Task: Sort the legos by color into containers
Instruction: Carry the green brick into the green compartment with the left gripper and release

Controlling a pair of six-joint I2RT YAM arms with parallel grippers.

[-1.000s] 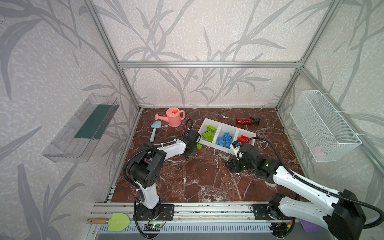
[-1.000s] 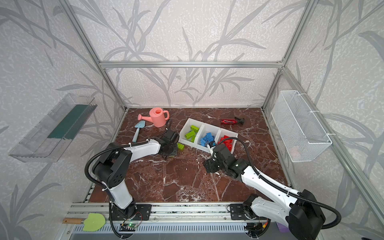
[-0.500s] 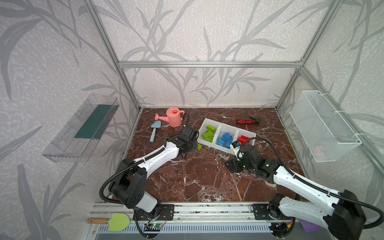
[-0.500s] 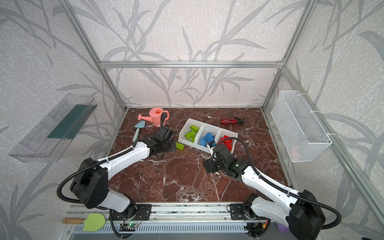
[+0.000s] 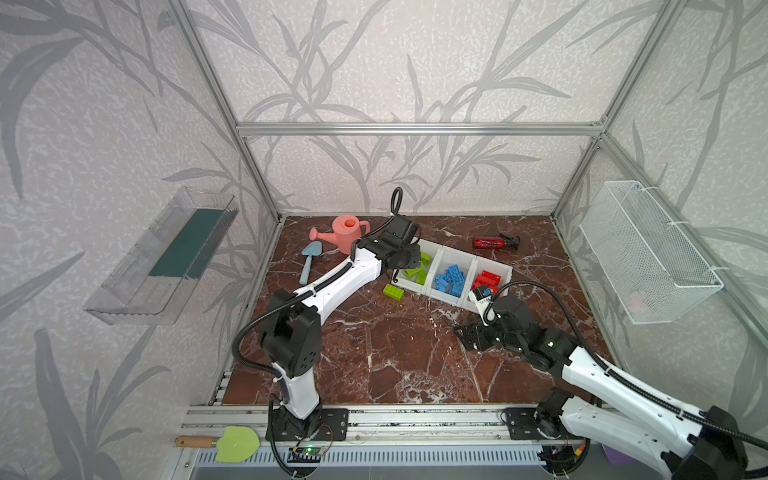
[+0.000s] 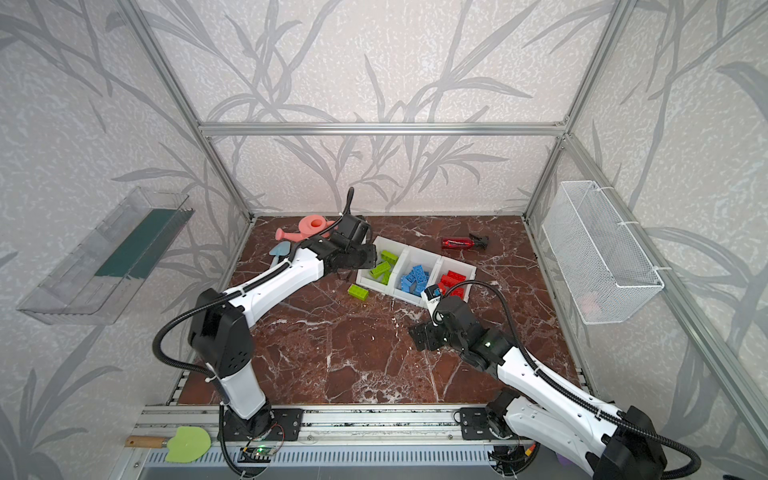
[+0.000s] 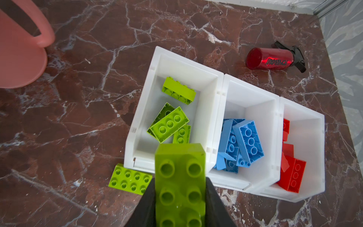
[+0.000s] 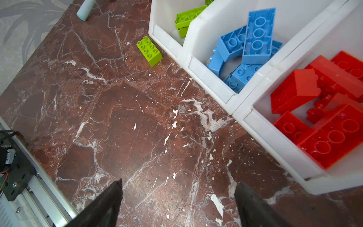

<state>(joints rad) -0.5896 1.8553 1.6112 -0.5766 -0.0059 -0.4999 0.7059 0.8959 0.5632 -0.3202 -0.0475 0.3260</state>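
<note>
Three joined white containers (image 7: pixel 208 86) stand in a row on the marble floor. One holds lime green legos (image 7: pixel 169 123), the middle one blue legos (image 7: pixel 241 145), the last red legos (image 7: pixel 292 173). My left gripper (image 7: pixel 180 188) is shut on a lime green lego (image 7: pixel 179 163), which hangs over the near edge of the green bin; in both top views this gripper (image 5: pixel 405 259) (image 6: pixel 365 259) sits at that bin's left side. Another green lego (image 5: pixel 393 291) (image 8: pixel 149 51) lies on the floor beside the green bin. My right gripper (image 8: pixel 177 188) (image 5: pixel 473 336) is open and empty above bare floor, in front of the bins.
A pink watering can (image 5: pixel 347 233) and a blue trowel (image 5: pixel 308 262) lie left of the bins. A dark red spray bottle (image 5: pixel 492 242) lies behind them. On the walls hang a wire basket (image 5: pixel 648 257) and a clear tray (image 5: pixel 166 257). A green spatula (image 5: pixel 237 444) rests on the front rail.
My left arm has risen from the floor beside the bins and stretched toward the green bin, carrying the green lego. The right gripper's jaws have spread wider; its arm shifted slightly.
</note>
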